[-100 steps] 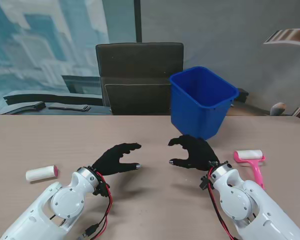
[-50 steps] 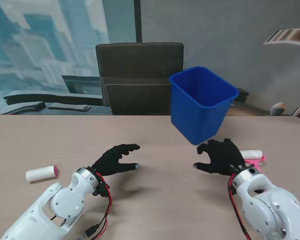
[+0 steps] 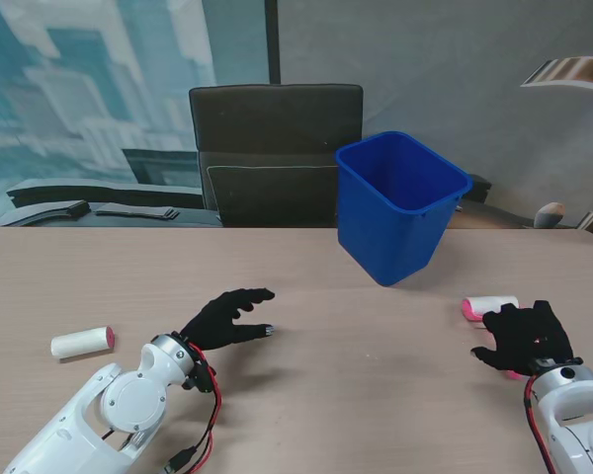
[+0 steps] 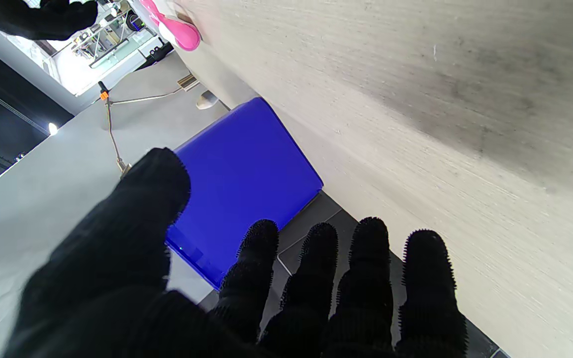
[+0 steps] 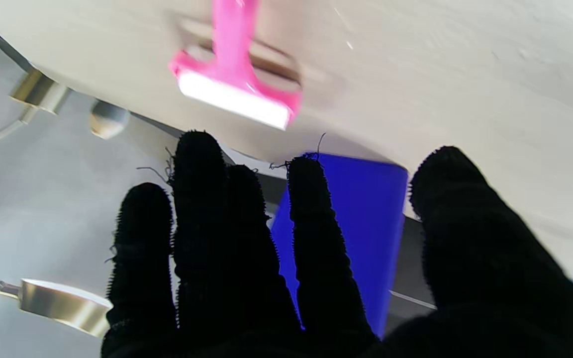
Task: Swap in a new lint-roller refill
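Note:
A pink lint roller (image 3: 490, 306) with a white roll lies at the table's right side; my right hand (image 3: 525, 336) hovers over its handle, open, fingers spread, hiding most of the handle. The right wrist view shows the lint roller (image 5: 237, 87) on the table beyond the spread fingers (image 5: 311, 238), with nothing held. A spare white refill roll (image 3: 82, 342) with a pink end lies at the far left. My left hand (image 3: 226, 316) rests open near the table's middle, holding nothing.
A blue bin (image 3: 399, 204) stands at the back of the table, right of centre, and shows as a blue bin (image 4: 239, 184) in the left wrist view. A dark chair (image 3: 275, 153) sits behind the table.
My right hand has swept from the table's middle to the right and nearer to me, ending over the lint roller's handle. The left hand has barely moved.

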